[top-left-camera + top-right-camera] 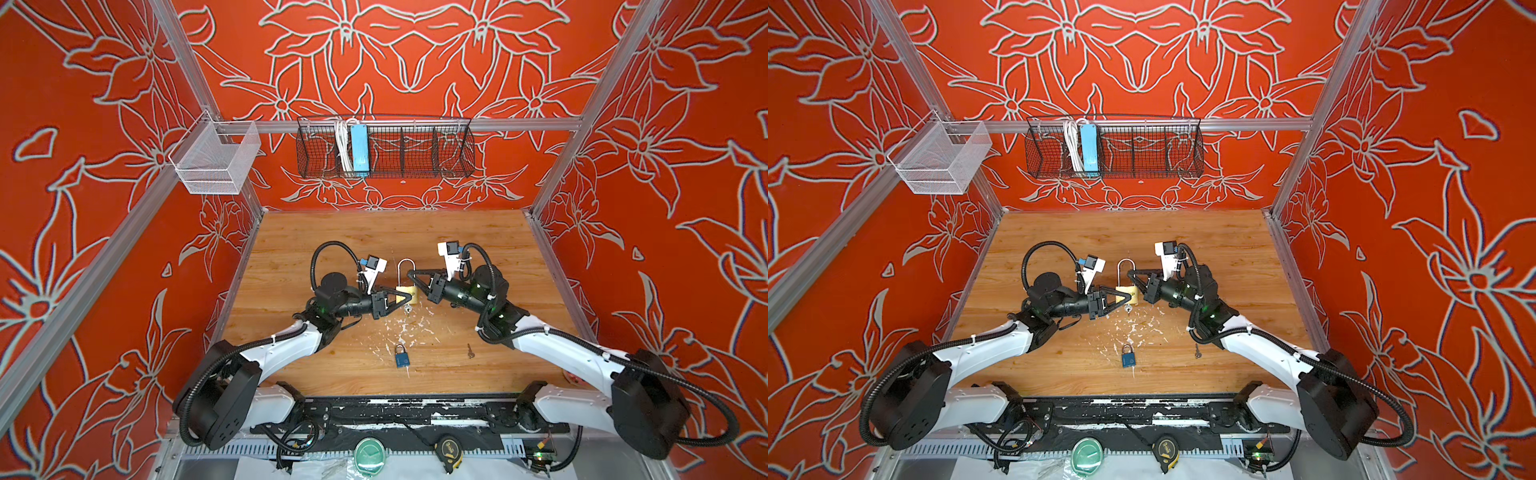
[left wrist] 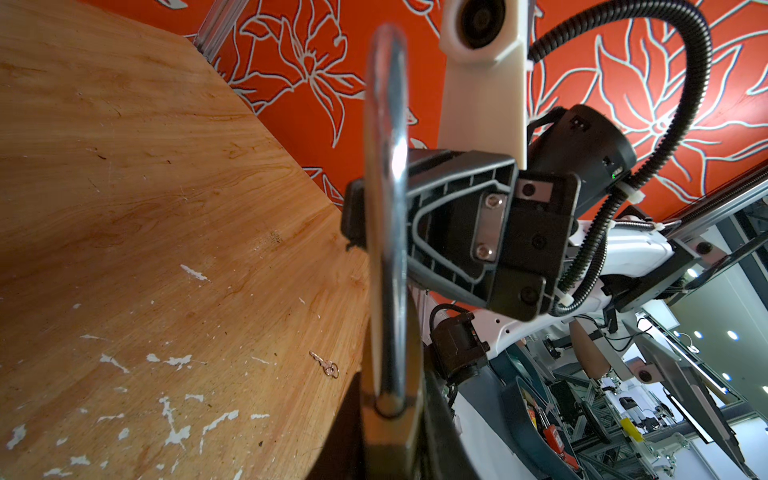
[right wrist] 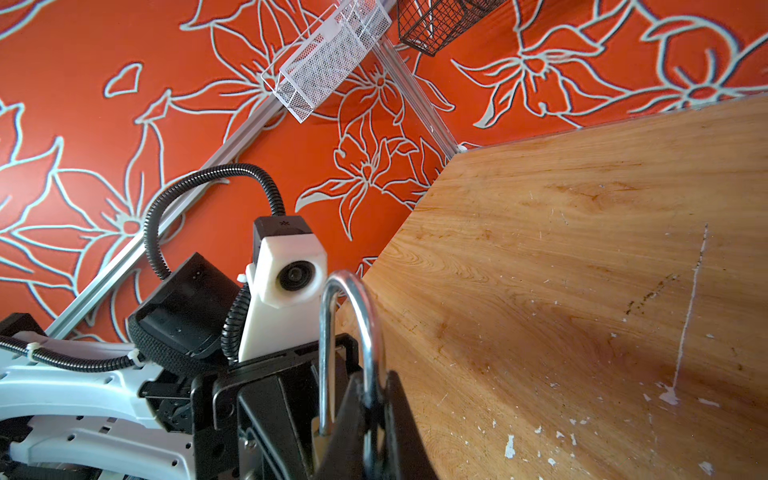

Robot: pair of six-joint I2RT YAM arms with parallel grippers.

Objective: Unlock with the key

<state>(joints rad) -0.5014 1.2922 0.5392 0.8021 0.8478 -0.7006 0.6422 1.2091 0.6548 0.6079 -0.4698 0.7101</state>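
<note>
Lock: gold metal padlock with silver loop (image 1: 411, 294), held up mid-table, looks locked.
My right fingers (image 2: 449, 232): pinched tight on loop.
My left fingers (image 3: 266, 419): around body; squeezing, can't tell.
Key: small silver key (image 1: 409, 309), lock's 6 o'clock, needs turning.

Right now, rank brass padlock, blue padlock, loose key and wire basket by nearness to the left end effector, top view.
1. brass padlock, in the left end effector
2. blue padlock, front centre
3. loose key, front right
4. wire basket, back wall
</note>
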